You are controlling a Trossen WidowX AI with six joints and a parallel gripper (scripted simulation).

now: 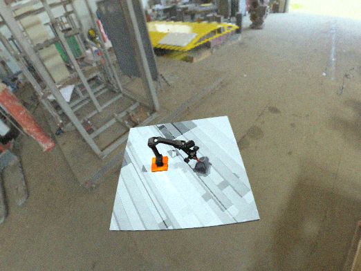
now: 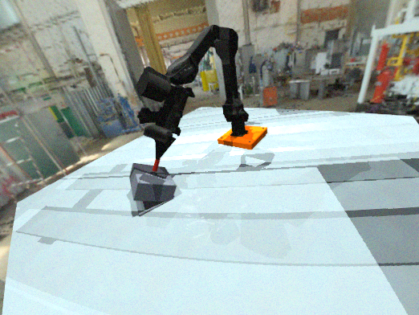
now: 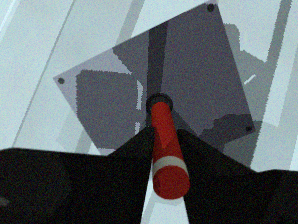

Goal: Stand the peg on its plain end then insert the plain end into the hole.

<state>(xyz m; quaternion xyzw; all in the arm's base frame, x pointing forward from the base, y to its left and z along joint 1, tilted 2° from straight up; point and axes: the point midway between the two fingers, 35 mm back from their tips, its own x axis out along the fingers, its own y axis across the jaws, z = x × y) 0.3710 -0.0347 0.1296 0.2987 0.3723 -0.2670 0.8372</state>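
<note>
Now Our Red Peg Meets the Hole in the Sloped Panel

Largest of what we see is the pale, gray-streaked table point(image 1: 180, 204) point(image 2: 225, 281), spreading beneath the fingers and out around them. Our black six-joint WidowX arm point(image 1: 167, 141) point(image 2: 185, 66) arches above it, rising from an orange base plate point(image 1: 154, 169) point(image 2: 250, 143) that lies well apart from the fingertips. Just beyond and below the fingers, we see the dark gray sloped panel point(image 1: 201, 168) point(image 2: 154, 189) point(image 3: 200, 65) resting on the table, with small dark dots near three of its corners in the wrist view. Our parallel-jaw gripper point(image 1: 196, 158) point(image 2: 158, 157) point(image 3: 164, 135) tilts down toward it, its fingers closed on the red peg point(image 1: 197, 160) point(image 2: 156, 165) point(image 3: 167, 135). Between the fingers and on our camera's side lies the peg's white-banded end; past the fingertips, its plain end is at the round hole point(image 3: 149, 104). How deep it sits, we cannot tell.
</note>
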